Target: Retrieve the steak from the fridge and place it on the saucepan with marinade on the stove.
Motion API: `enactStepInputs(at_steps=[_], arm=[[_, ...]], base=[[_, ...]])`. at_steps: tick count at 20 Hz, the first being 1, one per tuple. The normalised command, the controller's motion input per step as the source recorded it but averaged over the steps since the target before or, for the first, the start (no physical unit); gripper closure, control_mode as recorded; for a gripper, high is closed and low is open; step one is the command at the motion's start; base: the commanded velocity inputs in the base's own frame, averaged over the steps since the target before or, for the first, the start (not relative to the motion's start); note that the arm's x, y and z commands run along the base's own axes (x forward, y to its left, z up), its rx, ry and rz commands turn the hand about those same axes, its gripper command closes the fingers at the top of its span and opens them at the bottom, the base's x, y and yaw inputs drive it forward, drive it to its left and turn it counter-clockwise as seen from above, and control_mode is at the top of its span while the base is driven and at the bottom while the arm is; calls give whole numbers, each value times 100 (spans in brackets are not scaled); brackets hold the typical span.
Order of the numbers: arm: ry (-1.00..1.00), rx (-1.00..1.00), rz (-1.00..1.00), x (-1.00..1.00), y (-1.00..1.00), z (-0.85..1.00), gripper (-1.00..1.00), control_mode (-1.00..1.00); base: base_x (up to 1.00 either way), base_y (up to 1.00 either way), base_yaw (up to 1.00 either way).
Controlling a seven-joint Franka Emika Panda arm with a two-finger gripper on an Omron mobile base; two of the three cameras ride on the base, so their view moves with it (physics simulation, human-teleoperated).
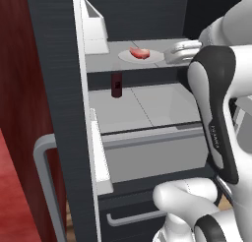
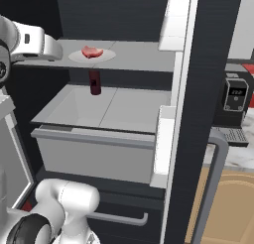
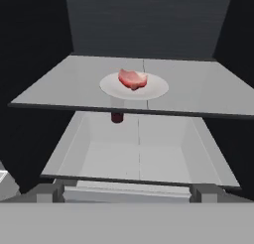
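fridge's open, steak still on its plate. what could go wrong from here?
1. The steak is small and flattish on a loose white plate; the open gripper may push the plate back rather than grasp.
2. The dark red can stands below the shelf; a low approach could topple it.

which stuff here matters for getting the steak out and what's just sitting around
For the job: small pink-red steak; pale round plate under it; light grey upper fridge shelf; open two-finger gripper.
Just there: small dark red upright can; black coffee machine.
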Motion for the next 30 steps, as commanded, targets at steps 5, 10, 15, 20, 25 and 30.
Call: enactStepInputs(at_steps=[5,10,15,20,25,30], arm=[[-2,-5,0,42,0,-13,-100,-100],[0,-1,0,40,0,-5,-100,-100],[0,0,0,36,0,0,-100,-100],[0,0,0,31,0,-13,-100,-100],[0,0,0,30,0,-15,-100,-100],[0,0,0,32,0,-8,-100,-100]], base=[[0,0,0],[0,0,0],[0,0,0],[0,0,0],[0,0,0],[0,0,0]])
